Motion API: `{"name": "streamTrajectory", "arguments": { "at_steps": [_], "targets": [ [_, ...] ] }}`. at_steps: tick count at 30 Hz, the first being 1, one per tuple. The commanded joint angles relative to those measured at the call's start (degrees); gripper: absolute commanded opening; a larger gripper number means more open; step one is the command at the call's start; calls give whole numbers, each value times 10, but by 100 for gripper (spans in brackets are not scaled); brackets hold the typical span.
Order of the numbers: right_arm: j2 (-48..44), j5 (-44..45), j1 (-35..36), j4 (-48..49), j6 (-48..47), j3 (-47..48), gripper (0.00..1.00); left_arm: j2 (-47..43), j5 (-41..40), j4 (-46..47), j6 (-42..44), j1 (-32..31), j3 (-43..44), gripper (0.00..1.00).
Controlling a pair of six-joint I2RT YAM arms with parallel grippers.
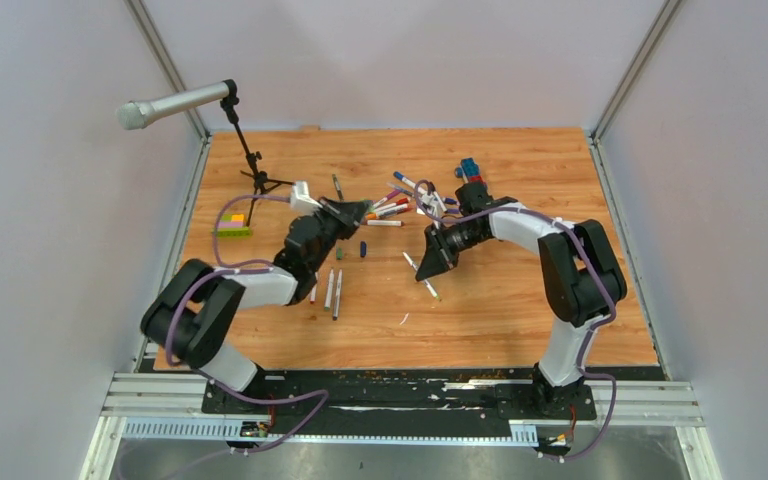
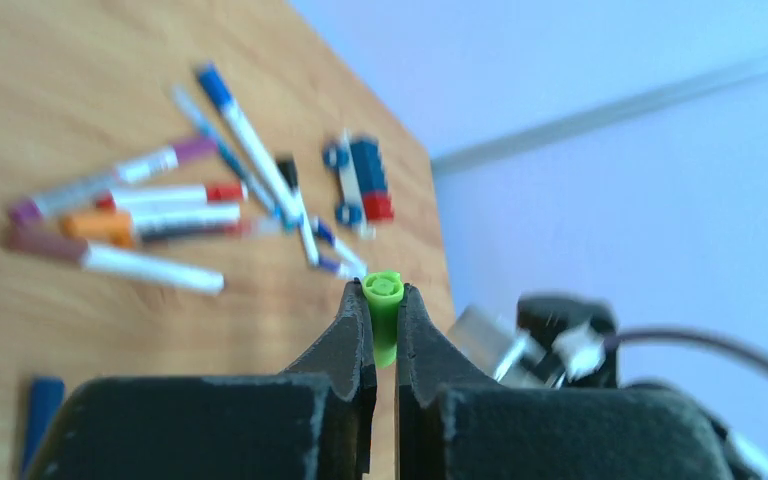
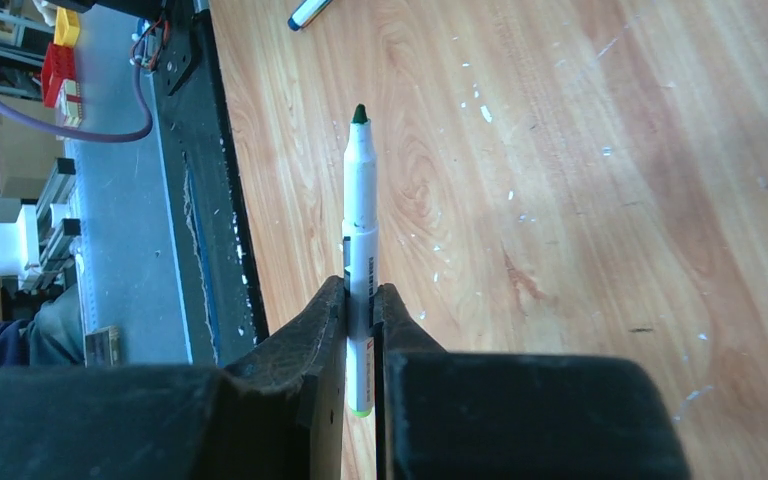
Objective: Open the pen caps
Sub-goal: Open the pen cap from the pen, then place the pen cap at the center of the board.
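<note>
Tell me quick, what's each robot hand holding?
Left gripper: shut on a green cap.
Right gripper: shut on an uncapped green pen.

- left arm [image 1: 265, 287] and right arm [image 1: 522, 226]: white shells, chunky black joints
- purple cable [image 1: 216, 235] strung along each one
- fingers [image 2: 348, 335] are matte black and tapered

Your left fingers [image 2: 345, 345] hide the lower half of the green cap [image 2: 384, 288]. The pens [image 2: 160, 215] behind it are blurred. In the right wrist view, the top edge cuts off one pen [image 3: 307, 12].
</note>
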Motion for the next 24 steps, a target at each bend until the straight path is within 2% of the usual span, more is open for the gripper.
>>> {"name": "streamTrajectory", "arguments": {
  "at_steps": [1, 5, 10, 14, 20, 24],
  "targets": [
    [-1, -11, 5, -14, -3, 1, 0, -90, -79, -111, 77, 21, 34, 0],
    [-15, 7, 0, -21, -9, 9, 0, -115, -41, -176, 110, 25, 49, 0],
    [-49, 26, -38, -14, -4, 9, 0, -142, 24, -378, 177, 24, 87, 0],
    [-70, 22, -72, -6, 2, 6, 0, -147, 17, -497, 218, 6, 112, 0],
    [-75, 26, -80, -5, 3, 5, 0, -44, -30, -681, 300, -27, 244, 0],
    [-74, 27, -82, -4, 3, 4, 0, 25, -34, -713, 321, -36, 289, 0]
  ]
}}
